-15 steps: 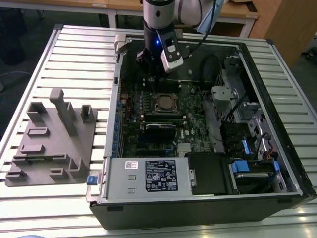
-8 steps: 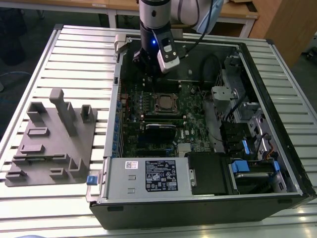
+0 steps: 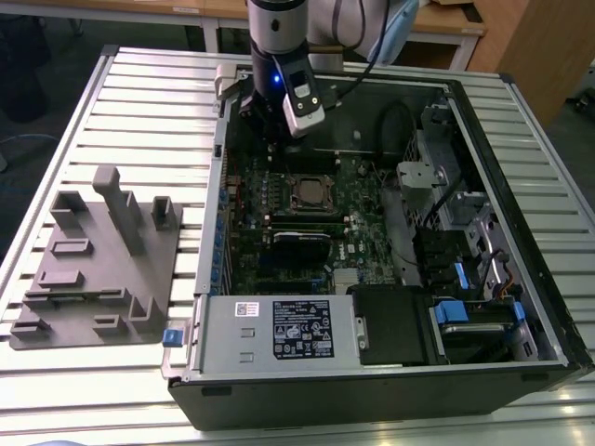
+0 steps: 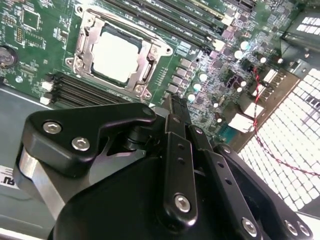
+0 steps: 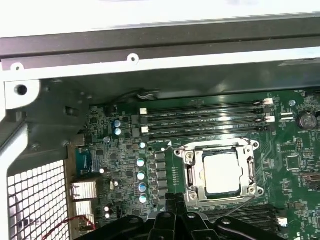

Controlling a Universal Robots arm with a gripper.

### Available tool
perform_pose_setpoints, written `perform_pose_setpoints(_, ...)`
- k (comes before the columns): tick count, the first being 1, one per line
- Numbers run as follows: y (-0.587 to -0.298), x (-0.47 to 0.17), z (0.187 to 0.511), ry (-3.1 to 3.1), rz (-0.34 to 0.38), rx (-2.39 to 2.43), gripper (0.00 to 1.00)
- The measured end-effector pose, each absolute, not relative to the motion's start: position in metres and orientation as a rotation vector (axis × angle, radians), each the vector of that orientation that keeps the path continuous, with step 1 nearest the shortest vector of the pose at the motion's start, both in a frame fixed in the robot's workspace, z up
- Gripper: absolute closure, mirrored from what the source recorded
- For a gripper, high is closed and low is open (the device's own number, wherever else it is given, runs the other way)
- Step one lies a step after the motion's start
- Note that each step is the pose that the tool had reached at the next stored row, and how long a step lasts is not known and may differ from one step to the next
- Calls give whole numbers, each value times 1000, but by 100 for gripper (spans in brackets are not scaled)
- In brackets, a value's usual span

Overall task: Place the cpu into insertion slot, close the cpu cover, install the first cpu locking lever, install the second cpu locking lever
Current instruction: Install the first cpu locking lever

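Note:
The cpu (image 4: 115, 55) lies flat in the insertion slot (image 3: 311, 193) on the green board, its pale metal top showing in both wrist views (image 5: 221, 172). The cpu cover (image 4: 150, 50) is down over it, a silvery frame (image 5: 192, 172) around the chip's edges. Thin metal levers run along the socket's sides; I cannot tell whether they are latched. My gripper (image 3: 268, 119) hangs above the board's far edge, a short way from the socket, clear of it. Its black fingertips (image 4: 174, 106) are together and hold nothing, and they show low in the first wrist view (image 5: 172, 200).
Long black memory slots (image 5: 200, 117) flank the socket. The open computer case (image 3: 521, 232) has tall walls, drive bays (image 3: 474, 316) and a power supply (image 3: 279, 325) at the near side. A grey fixture block (image 3: 98, 260) sits at the exterior view's left on the slatted table.

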State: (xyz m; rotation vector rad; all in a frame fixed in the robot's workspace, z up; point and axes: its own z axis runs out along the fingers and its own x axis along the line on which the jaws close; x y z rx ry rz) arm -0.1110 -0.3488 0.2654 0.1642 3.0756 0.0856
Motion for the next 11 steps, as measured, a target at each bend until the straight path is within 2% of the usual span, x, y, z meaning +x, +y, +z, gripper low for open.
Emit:
perform_pose_setpoints(2, -349, -112, 265, 3076, 96, 164, 89)
perform_pose_setpoints(6, -349, -113, 265, 3074, 187, 167, 89)
perform_pose_setpoints(11, -349, -119, 265, 3074, 194, 167, 89)
